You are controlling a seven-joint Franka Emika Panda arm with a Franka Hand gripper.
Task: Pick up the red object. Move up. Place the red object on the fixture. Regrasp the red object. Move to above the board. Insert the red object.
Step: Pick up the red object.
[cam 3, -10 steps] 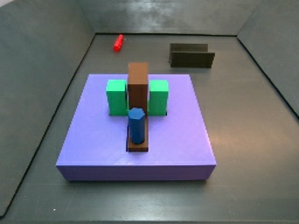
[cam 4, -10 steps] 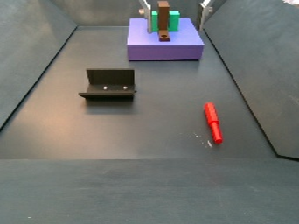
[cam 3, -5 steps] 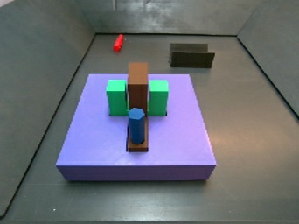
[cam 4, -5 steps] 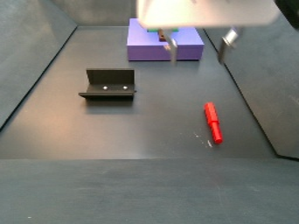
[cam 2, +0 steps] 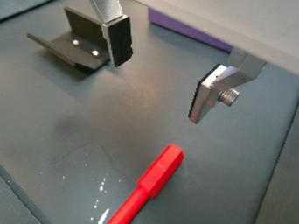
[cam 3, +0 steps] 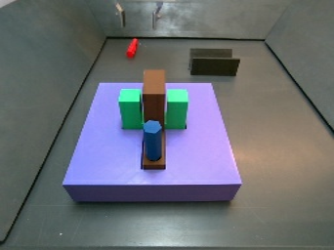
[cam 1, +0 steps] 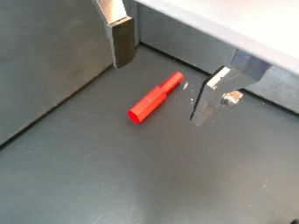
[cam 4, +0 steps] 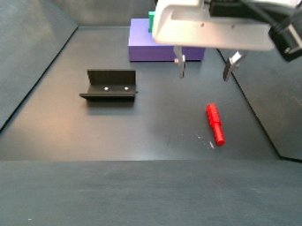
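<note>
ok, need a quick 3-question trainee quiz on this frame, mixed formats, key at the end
1. True or false: the gripper is shut on the red object.
2. Multiple choice: where does the red object lie?
A. on the fixture
B. flat on the floor, apart from the fixture
C. on the board
3. Fill in: in a side view, the blue peg stands on the board in front of the brown ____.

Key:
1. False. In a wrist view the fingers are spread with nothing between them, and the gripper hangs above the floor near the red object.
2. B
3. slab
</note>
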